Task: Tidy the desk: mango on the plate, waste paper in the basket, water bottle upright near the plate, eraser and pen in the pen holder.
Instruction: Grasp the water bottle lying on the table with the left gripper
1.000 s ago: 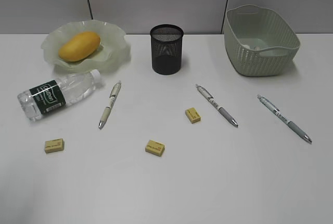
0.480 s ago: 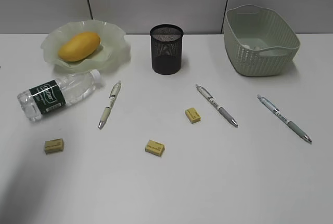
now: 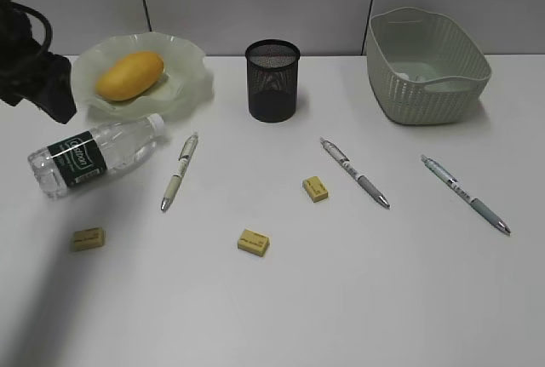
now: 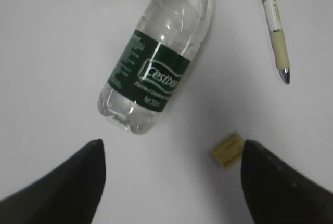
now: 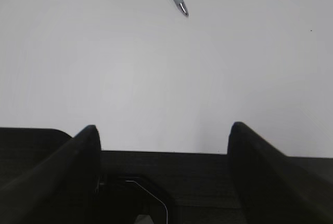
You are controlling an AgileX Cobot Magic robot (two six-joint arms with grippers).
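The left gripper [image 4: 171, 182] has its fingers spread wide at the bottom of the left wrist view, holding nothing; the water bottle [image 4: 156, 60] lies on its side just above them, an eraser [image 4: 227, 150] beside the right finger. The right gripper [image 5: 162, 177] is likewise spread and bare at the bottom of its view over the desk [image 5: 171, 78]. In the exterior view the mango [image 3: 129, 75] sits on the plate [image 3: 192, 86] at upper left, the pen holder [image 3: 272, 80] at top centre, the basket [image 3: 426, 65] at upper right, and three pens lie across the middle.
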